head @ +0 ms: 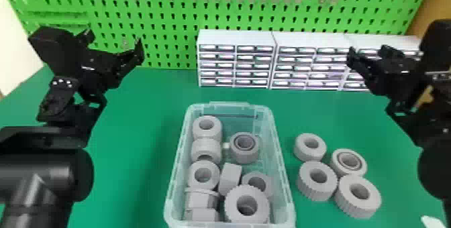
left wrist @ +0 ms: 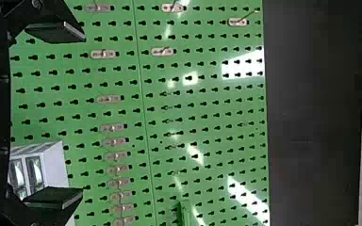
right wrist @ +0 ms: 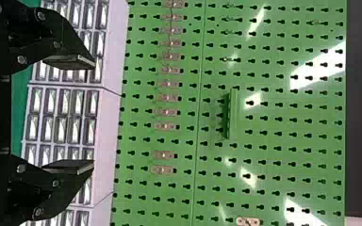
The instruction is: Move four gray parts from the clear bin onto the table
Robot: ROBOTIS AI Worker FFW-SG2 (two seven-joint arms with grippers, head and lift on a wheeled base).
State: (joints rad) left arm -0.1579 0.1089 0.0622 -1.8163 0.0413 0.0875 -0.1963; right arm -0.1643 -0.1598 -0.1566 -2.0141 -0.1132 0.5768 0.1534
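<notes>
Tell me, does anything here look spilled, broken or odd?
Nothing stands out as damaged or spilled. The gray parts in the clear bin are jumbled, which seems ordinary for loose pieces, and the four gray rings beside it on the green table lie flat, holes up.

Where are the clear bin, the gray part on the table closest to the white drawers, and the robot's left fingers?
Clear bin [head: 230,107], head view: on its far rim.
Gray part [head: 307,150], head view: on its top face.
Left fingers [left wrist: 54,198], left wrist view: on one finger's pad.

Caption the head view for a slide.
Four gray parts on the table, right of a clear bin holding more; left pincer and right pincer open and empty.
</notes>
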